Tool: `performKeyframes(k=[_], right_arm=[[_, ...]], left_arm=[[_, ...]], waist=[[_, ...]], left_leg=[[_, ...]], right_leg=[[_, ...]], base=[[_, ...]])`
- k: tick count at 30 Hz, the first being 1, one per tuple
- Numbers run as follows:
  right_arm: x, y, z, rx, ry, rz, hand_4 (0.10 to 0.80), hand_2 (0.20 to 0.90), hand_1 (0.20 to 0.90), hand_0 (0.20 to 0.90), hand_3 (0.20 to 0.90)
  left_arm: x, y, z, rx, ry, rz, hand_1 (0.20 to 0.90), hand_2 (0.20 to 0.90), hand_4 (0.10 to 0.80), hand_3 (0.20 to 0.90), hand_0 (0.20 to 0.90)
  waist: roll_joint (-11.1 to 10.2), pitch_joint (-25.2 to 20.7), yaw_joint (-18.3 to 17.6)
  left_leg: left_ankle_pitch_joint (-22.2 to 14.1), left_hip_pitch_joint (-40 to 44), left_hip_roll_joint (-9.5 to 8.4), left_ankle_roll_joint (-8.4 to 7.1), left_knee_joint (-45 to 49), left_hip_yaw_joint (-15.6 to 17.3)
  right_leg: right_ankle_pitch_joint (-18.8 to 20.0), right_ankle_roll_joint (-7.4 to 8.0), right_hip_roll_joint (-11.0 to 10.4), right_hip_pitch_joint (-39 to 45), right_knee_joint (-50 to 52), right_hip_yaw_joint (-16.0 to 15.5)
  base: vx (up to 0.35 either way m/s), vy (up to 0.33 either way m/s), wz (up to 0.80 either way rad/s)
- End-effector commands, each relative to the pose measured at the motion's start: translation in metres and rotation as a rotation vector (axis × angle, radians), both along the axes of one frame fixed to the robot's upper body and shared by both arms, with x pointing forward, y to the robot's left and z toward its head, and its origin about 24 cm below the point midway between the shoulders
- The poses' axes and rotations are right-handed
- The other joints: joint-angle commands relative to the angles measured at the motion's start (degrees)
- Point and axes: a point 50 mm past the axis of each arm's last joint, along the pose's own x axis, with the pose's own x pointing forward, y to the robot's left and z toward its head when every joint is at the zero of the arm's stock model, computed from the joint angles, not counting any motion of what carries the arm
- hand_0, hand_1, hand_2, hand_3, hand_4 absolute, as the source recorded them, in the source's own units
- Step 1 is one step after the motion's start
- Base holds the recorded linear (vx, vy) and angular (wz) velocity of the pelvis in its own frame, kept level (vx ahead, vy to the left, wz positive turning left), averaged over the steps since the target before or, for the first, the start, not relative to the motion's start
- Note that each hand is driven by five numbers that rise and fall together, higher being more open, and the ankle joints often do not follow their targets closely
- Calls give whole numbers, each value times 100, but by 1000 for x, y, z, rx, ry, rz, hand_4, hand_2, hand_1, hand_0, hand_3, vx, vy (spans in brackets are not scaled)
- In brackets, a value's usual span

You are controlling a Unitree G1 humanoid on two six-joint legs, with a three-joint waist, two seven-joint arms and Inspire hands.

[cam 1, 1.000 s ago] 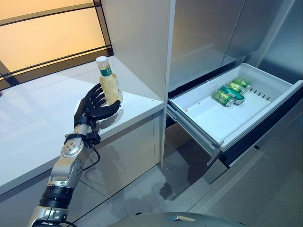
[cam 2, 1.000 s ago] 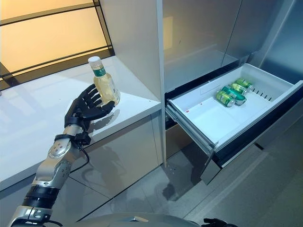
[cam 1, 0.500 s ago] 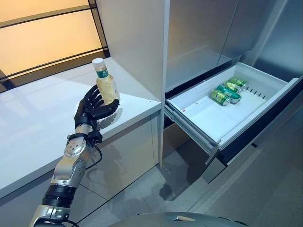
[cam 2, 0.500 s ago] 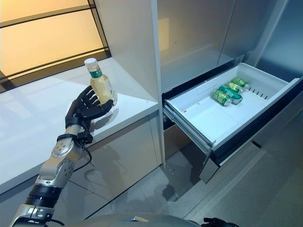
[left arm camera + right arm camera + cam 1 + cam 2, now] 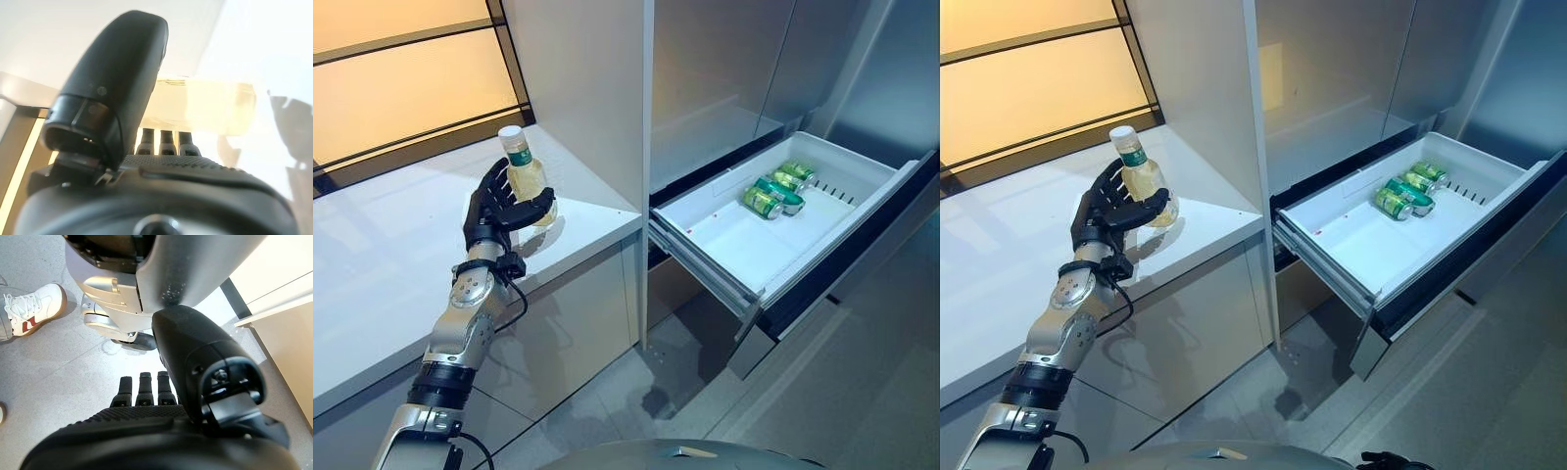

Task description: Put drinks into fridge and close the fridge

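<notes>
A clear bottle of pale yellow drink (image 5: 525, 177) with a white cap and green neck band stands upright on the white counter (image 5: 382, 255). My left hand (image 5: 492, 210) is around its lower half: the fingers are behind it and the thumb curls across its front. The left wrist view shows the bottle (image 5: 210, 105) between the thumb and the fingers. The fridge's white drawer (image 5: 705, 257) is pulled out to the right, with green cans (image 5: 773, 191) lying at its back. My right hand (image 5: 146, 431) hangs over the floor with fingers relaxed and empty.
A tall grey panel (image 5: 587, 88) stands between the counter and the fridge, close to the bottle's right. The open drawer juts out over the grey tiled floor (image 5: 862, 392). A person's white shoe (image 5: 29, 308) is on the floor near my right hand.
My left hand has moved up against the bottle and its thumb has come round the front. The bottle still stands on the counter. The camera has shifted a little.
</notes>
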Motion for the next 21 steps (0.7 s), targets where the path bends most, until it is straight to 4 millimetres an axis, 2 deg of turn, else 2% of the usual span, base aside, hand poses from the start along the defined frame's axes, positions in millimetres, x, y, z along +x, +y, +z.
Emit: performKeyframes(k=[1,10,21], right_arm=[[19,22,-2,63,-41,75,800,900,900,900,900],[18,21,-3,62,-34,83,800,900,900,900,900],[17,19,-3,59,-25,101,800,900,900,900,900]], left_arm=[[26,12,81,74,-337,68,900,900,800,900,900],[34,16,86,69,-331,80,900,900,800,900,900],[46,18,79,3,-272,63,900,900,800,900,900]], waist=[[-175,-112,-59],[-157,-153,-113],[-136,-184,-202]], left_leg=[[-612,79,-368,281,37,62],[-631,102,-368,278,35,90],[-646,123,-363,272,42,142]], right_leg=[[-179,383,-129,-57,218,212],[-183,390,-123,-58,225,249],[-185,404,-121,-76,246,298]], base=[[0,0,0],[0,0,0],[8,2,-2]])
